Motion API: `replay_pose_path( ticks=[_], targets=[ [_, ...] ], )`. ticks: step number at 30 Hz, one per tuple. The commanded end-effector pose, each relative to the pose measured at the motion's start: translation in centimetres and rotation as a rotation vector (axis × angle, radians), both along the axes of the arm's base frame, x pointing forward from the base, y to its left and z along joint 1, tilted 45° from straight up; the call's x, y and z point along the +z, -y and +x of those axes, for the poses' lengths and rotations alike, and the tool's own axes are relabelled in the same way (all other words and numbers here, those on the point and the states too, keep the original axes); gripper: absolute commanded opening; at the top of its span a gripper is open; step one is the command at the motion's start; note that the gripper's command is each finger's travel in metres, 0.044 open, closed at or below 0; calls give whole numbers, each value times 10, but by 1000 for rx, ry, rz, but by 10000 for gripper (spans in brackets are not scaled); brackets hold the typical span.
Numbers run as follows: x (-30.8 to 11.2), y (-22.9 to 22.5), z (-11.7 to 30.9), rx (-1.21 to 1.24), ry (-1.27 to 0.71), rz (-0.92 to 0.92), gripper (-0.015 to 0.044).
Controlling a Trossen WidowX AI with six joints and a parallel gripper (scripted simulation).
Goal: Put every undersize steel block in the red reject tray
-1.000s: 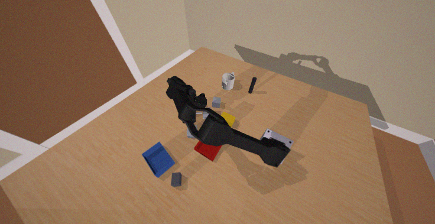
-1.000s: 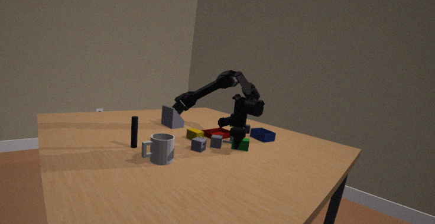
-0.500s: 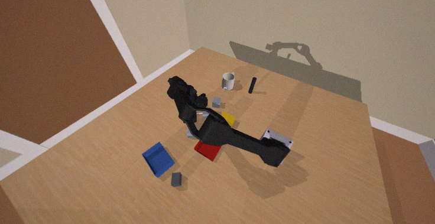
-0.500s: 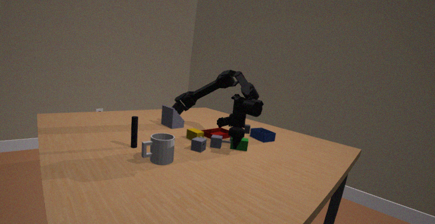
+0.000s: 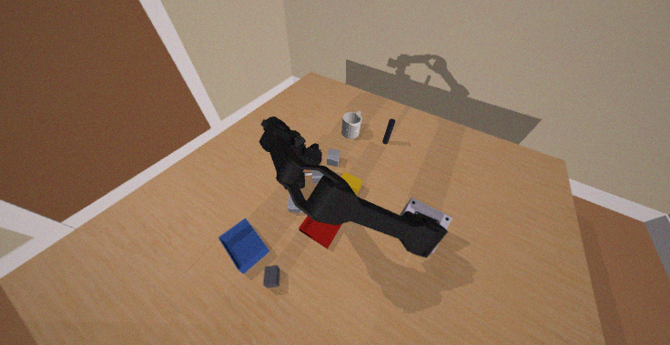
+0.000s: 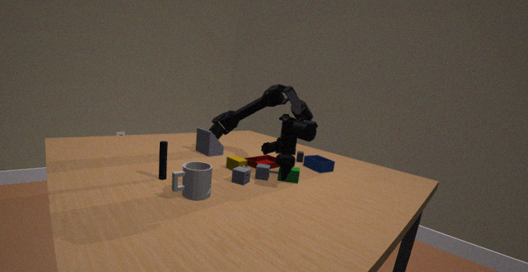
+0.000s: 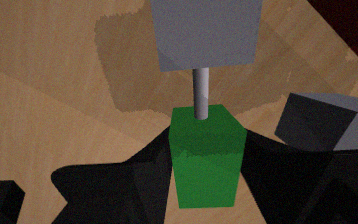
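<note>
While clamping the jaws [image 6: 284, 177] on the green gauge [image 6: 293, 175] [image 7: 207, 172], held its pin at a steel block [image 5: 317, 177] [image 6: 262, 171] [image 7: 207, 35] (depth unclear). Risked, through crooked pushing, jamming or shoving it across the wood-grained bench [image 5: 492, 305] [image 6: 184, 237] [image 7: 25, 110]. Cast an arm-shaped shadow on the plain beige wall [image 5: 421, 15] [image 6: 147, 48].

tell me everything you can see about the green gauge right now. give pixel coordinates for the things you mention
The green gauge [image 6: 293, 175] [image 7: 207, 175] has a plain green block for a handle and a smooth grey pin, metallic-looking, sticking out of one end. The gripper [image 6: 284, 178] [image 7: 198, 127] is shut on its sides. The pin points at a grey block [image 6: 262, 171] [image 7: 207, 35]; how far in, I can't tell.
</note>
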State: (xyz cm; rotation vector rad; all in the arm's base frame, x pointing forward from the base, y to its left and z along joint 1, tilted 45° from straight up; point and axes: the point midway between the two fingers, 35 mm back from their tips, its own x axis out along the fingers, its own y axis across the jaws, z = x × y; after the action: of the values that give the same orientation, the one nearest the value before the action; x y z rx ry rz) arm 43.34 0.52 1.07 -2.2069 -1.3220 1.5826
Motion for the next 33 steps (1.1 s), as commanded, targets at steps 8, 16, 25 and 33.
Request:
replay_pose_path(
  ticks=[8,16,25,33],
  targets=[
    [-1,4,-3,-4,7,0,0],
    [-3,5,-5,-4,7,0,0],
    [-4,6,-8,-4,7,0,0],
    [-5,7,-9,-4,7,0,0]
  ],
)
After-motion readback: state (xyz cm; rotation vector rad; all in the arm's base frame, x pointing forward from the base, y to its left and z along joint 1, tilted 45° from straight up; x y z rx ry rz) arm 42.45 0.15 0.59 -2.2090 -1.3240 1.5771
